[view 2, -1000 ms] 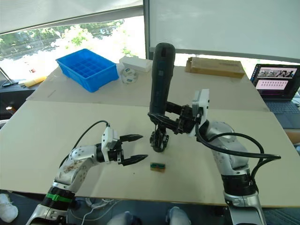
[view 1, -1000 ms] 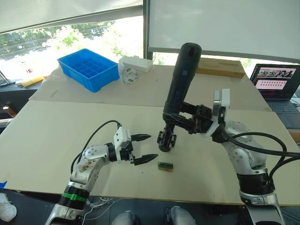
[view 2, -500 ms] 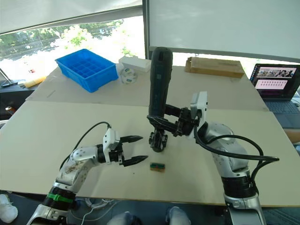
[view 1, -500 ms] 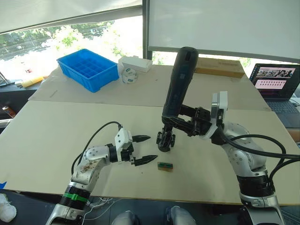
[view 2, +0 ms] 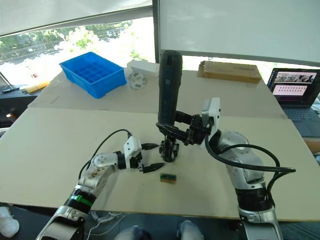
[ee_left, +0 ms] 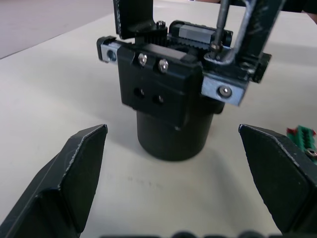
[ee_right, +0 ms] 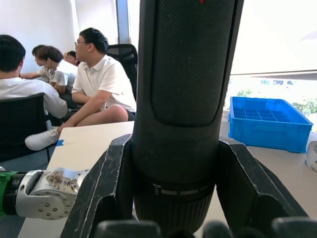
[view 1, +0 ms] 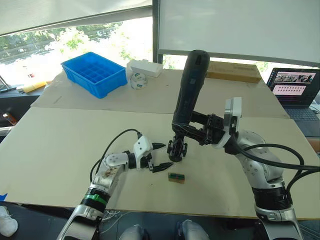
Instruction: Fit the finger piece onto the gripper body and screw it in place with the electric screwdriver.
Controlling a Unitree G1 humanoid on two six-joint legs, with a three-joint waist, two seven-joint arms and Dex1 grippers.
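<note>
**Screwdriver upright over the gripper body, left gripper spread beside it**

The table fills most of the head views. At its far upper left sits a blue tray, with a white box just right of it; a laptop shows at the right edge.

The electric screwdriver stands nearly upright at centre frame, leaning slightly right at its top, and the right gripper is clamped round its lower barrel. The right wrist view adds what the head views lack: both black fingers pressed against the barrel's sides, and seated people behind.

Directly under the screwdriver, at centre, the gripper body rests on the table. The left wrist view shows its round base, front screws, and the thin metal bit coming down onto its top.

The left gripper is just left of the body, fingers spread apart, holding nothing.

A small green block lies just below the body in the frame. I cannot tell where the finger piece is.
</note>
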